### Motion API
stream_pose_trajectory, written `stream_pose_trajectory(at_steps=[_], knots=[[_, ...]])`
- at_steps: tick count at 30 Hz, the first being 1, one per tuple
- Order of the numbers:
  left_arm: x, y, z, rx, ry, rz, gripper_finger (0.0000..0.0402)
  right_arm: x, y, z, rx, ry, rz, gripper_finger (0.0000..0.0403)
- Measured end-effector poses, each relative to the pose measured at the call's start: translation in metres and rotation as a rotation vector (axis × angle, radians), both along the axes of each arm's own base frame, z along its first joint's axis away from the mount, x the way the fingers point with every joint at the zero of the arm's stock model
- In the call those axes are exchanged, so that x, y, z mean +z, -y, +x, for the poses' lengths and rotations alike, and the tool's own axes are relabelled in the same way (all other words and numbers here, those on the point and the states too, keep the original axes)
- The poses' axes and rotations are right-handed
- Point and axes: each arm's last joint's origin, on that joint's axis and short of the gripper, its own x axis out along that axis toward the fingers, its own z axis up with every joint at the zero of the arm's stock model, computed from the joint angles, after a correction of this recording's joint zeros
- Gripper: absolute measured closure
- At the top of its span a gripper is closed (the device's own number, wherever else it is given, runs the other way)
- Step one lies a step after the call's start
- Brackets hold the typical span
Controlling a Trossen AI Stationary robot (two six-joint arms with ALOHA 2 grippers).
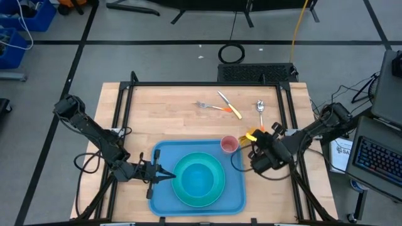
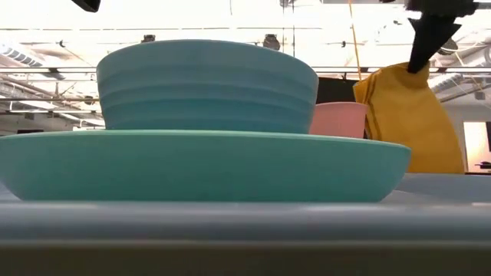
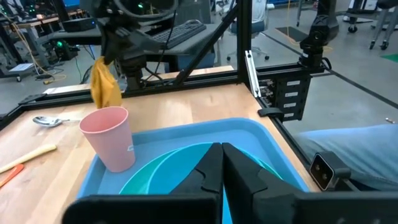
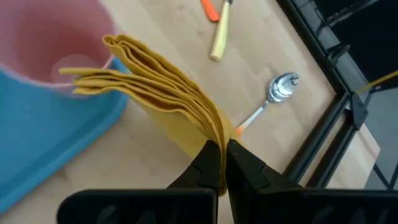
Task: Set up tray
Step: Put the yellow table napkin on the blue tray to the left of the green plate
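From above, I have the left gripper [image 1: 168,176] at the left edge of the tray [image 1: 161,199], its jaws pressed together on nothing, tips reaching in over the rim toward the plate [image 1: 182,191]. The tray sits at the near middle of the table [image 1: 163,113], its near rim close to the table's front edge, and bare wood runs along its left side where my left arm comes in. The plate fills most of the tray's middle, and the bowl [image 1: 200,177] stands inside it, so free tray floor is only a strip along each of the left and right rims and the corners. The pink cup [image 1: 229,144] stands upright in the tray's far right corner, right by the rim. Behind the tray the wood is open up to the fork [image 1: 205,105], the knife [image 1: 229,105] and the spoon [image 1: 260,108], which lie in a loose row near the far edge, well apart from the tray. Just right of the cup, off the tray's right rim, the right gripper [image 1: 256,140] is clamped on the folded yellow napkin [image 4: 163,81], which hangs from the jaws clear of the wood. Between the tray's right rim and the black frame rail on that side I have only a narrow lane of table.
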Motion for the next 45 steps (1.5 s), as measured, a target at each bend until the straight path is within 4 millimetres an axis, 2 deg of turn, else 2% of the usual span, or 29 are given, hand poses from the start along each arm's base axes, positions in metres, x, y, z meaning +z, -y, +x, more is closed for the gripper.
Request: stream_pose_trajectory(at_steps=[6,12,25,32,45], knots=[[0.000,0.000,0.000,0.000,0.000,0.000,0.0371,0.005,0.019,0.005,-0.036,0.017,-0.005,0.0403],[0.000,0.000,0.000,0.000,0.000,0.003,0.0365,0.012,0.039,0.013,-0.042,0.078,0.034,0.0403],[0.000,0.000,0.000,0.000,-0.001,0.003,0.0364,0.019,0.076,0.052,0.089,0.252,0.095,0.0403],[0.000,0.000,0.000,0.001,-0.001,0.002,0.0364,0.023,0.087,0.073,0.181,0.365,0.125,0.0403],[-0.004,-0.003,0.000,0.066,-0.033,0.012,0.0364,-0.015,0.095,0.125,0.295,0.368,0.158,0.0403]])
